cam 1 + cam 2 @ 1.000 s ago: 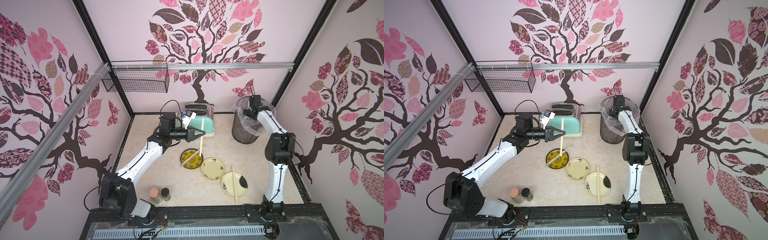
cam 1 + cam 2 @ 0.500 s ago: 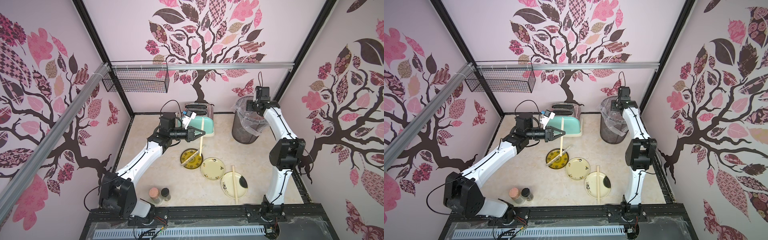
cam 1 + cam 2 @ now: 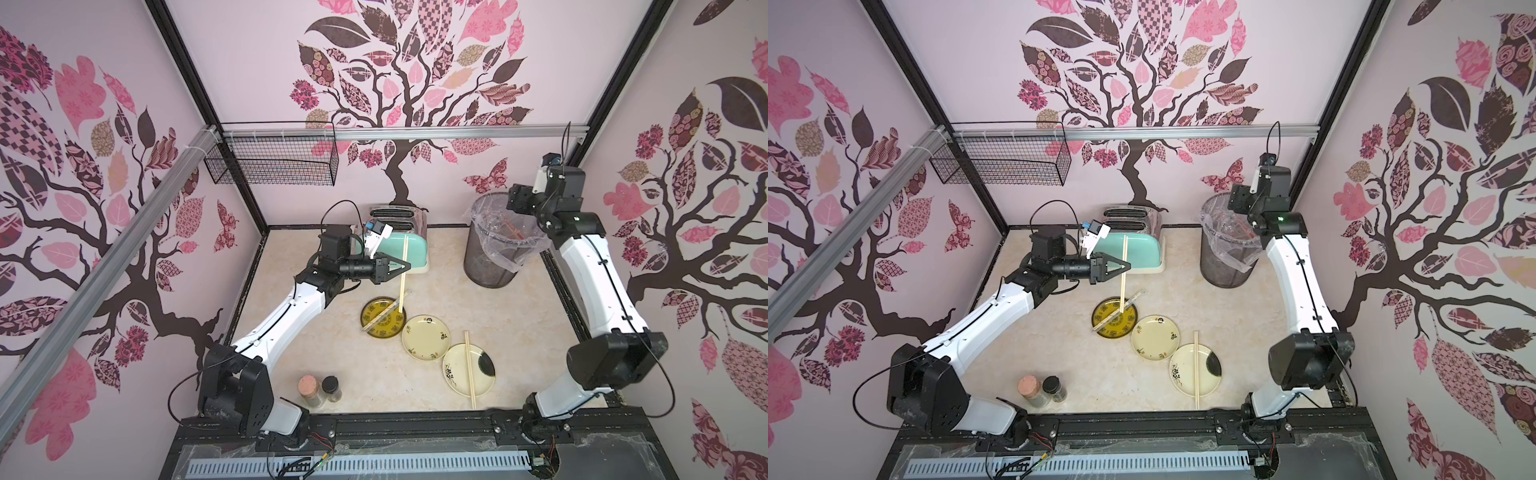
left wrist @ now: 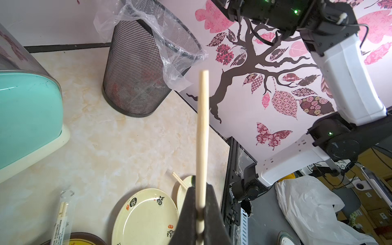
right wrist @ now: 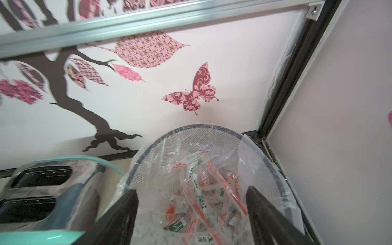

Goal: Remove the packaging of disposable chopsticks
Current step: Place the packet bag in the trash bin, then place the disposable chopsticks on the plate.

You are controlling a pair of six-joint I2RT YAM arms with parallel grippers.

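Plates (image 3: 426, 338) — three; chopstick pairs (image 3: 469, 368) — three; jars (image 3: 309, 390), two.

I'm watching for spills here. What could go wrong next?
The left gripper pinches the bare chopsticks near their middle; they may pivot or slip when lowered. The wrapped pair lies across the dark plate beneath and might get knocked off. The open right gripper hangs over the bin liner and may snag it.

A staged kitchen in a robot lab cell: aluminium frame (image 3: 457, 134), tree-wallpapered walls (image 3: 257, 62), marble-look counter (image 3: 374, 382), toaster (image 3: 395, 216), plates (image 3: 426, 337).
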